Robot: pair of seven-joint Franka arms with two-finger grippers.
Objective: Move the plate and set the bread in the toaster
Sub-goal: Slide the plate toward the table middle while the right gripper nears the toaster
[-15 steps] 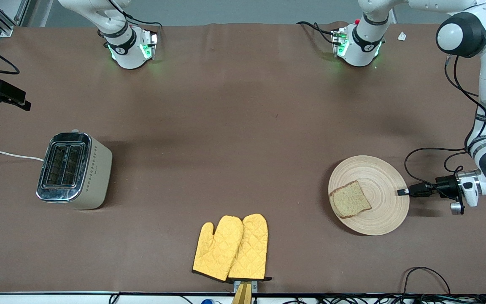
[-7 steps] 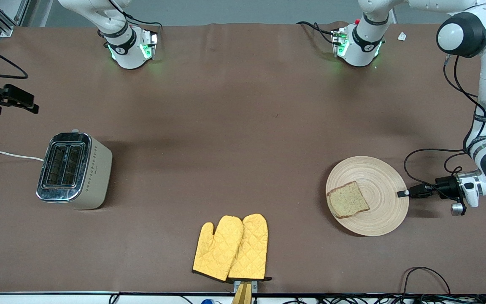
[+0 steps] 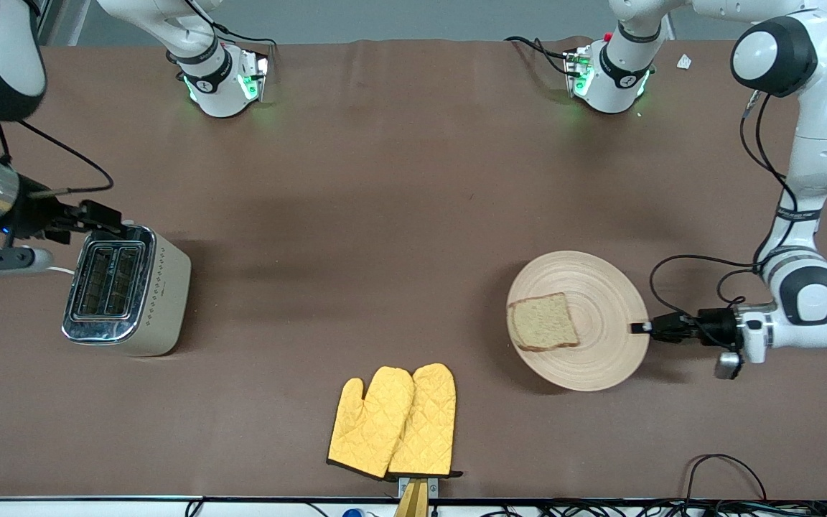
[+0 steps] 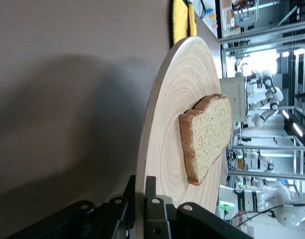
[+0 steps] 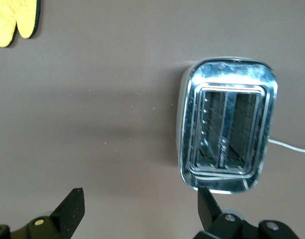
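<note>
The pale wooden plate (image 3: 600, 287) carries the brown bread (image 3: 544, 322) slice and appears raised a little off the table, toward the left arm's end. My left gripper (image 3: 642, 328) is shut on the plate's rim. The left wrist view shows its jaws (image 4: 141, 191) clamping the plate (image 4: 167, 124) edge, with the bread (image 4: 207, 134) lying flat on top. The cream and chrome toaster (image 3: 126, 289) stands at the right arm's end, both slots empty. My right gripper (image 3: 100, 217) hovers open over the toaster's end farther from the front camera; it (image 5: 140, 196) holds nothing above the toaster (image 5: 227, 134).
A pair of yellow oven mitts (image 3: 393, 420) lies near the table's front edge, midway along it. The toaster's white cord (image 3: 62, 270) trails off at the right arm's end. Loose black cables (image 3: 726, 467) hang at the front edge near the left arm's end.
The left gripper has carried the plate with the bread toward the table's middle. The right arm has swung in, and its gripper now reaches the toaster.
</note>
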